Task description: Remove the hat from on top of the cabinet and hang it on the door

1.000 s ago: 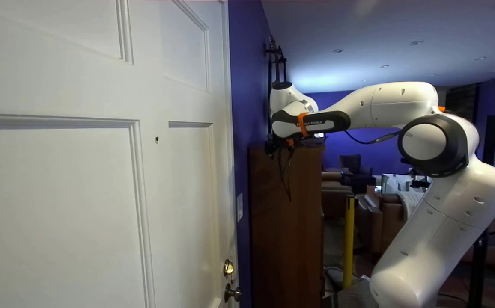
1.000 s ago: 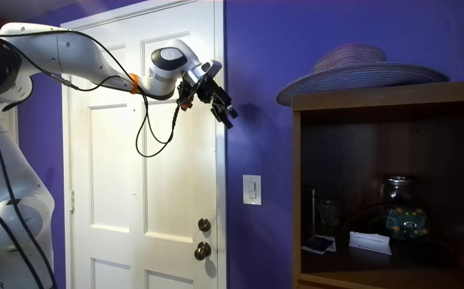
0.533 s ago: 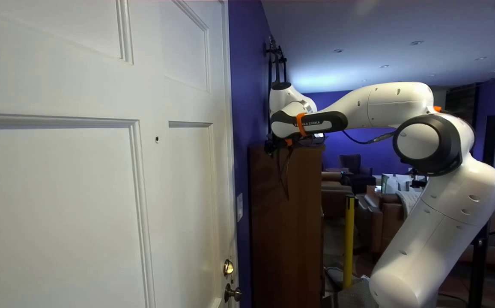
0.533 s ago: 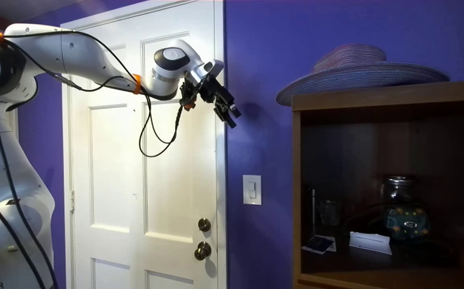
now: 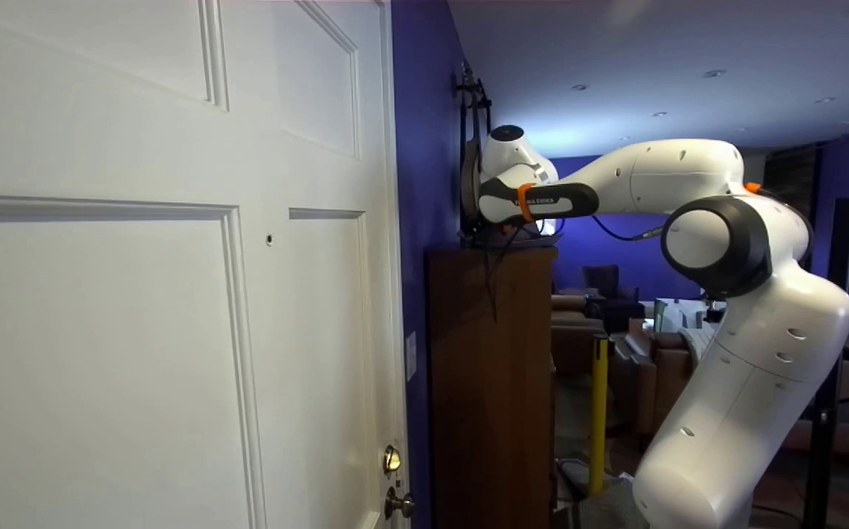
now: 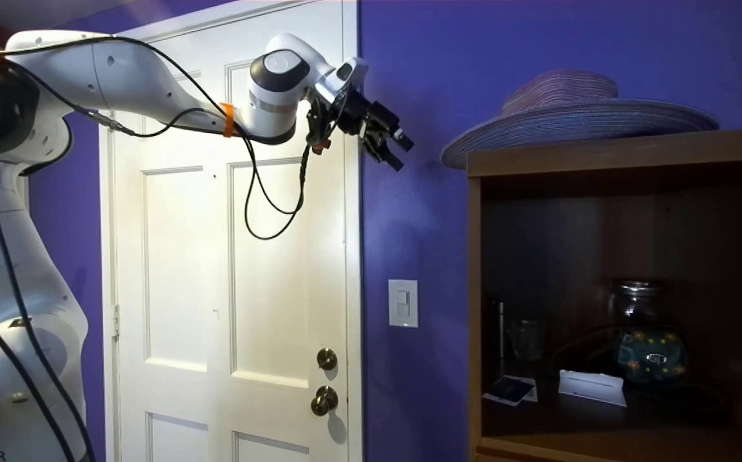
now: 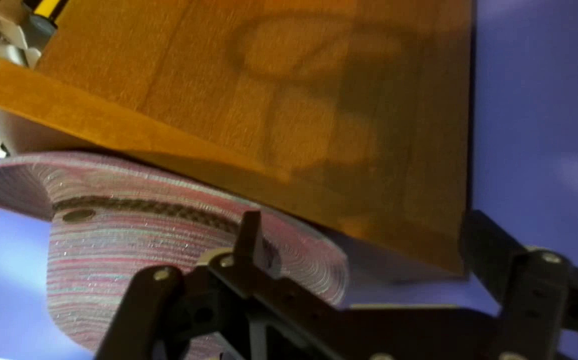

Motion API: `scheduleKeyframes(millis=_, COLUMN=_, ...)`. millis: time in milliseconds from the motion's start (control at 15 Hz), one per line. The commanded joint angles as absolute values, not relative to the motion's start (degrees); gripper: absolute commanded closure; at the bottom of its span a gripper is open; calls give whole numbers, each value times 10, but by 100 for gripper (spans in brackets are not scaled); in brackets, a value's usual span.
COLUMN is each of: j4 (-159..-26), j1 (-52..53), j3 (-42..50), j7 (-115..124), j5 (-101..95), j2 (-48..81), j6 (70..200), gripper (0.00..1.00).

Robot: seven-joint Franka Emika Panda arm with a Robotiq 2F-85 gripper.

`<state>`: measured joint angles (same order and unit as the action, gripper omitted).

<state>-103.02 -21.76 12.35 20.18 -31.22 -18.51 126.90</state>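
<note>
The hat [image 6: 560, 112], wide-brimmed with a striped pink and bluish weave, lies on top of the brown wooden cabinet [image 6: 621, 157], its brim jutting past the near corner. In the wrist view the hat [image 7: 119, 250] fills the lower left, with a braided band around its crown. My gripper [image 6: 402, 154] is open in mid-air, just short of the brim and apart from it. Nothing sits between its black fingers [image 7: 249, 240] in the wrist view, where one overlaps the hat from the camera's side. The white panelled door [image 6: 268, 276] stands behind the arm.
A purple wall [image 6: 422, 231] with a light switch [image 6: 403, 303] separates door and cabinet. On the cabinet's open shelf are a glass jar [image 6: 640, 305], a patterned pouch [image 6: 650, 359] and a white card [image 6: 592, 388]. Dark straps [image 5: 474, 110] hang on the wall; a yellow post [image 5: 598, 419] stands beyond.
My gripper has risen and come closer to the cabinet and the hat's brim, mostly in the last half second. Its fingers stay open. The hat has not moved.
</note>
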Motion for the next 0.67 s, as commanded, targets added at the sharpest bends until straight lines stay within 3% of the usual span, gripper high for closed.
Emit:
scheduleKeyframes(millis=0, j4=-972, j1=-234, j3=151, j7=186, j5=-329, j2=-136, j6=1351, gripper=0)
scheduleKeyframes(millis=600, j4=-920, j1=-259, j3=190, j7=217, j5=-312, j2=-73, j6=1386, gripper=0)
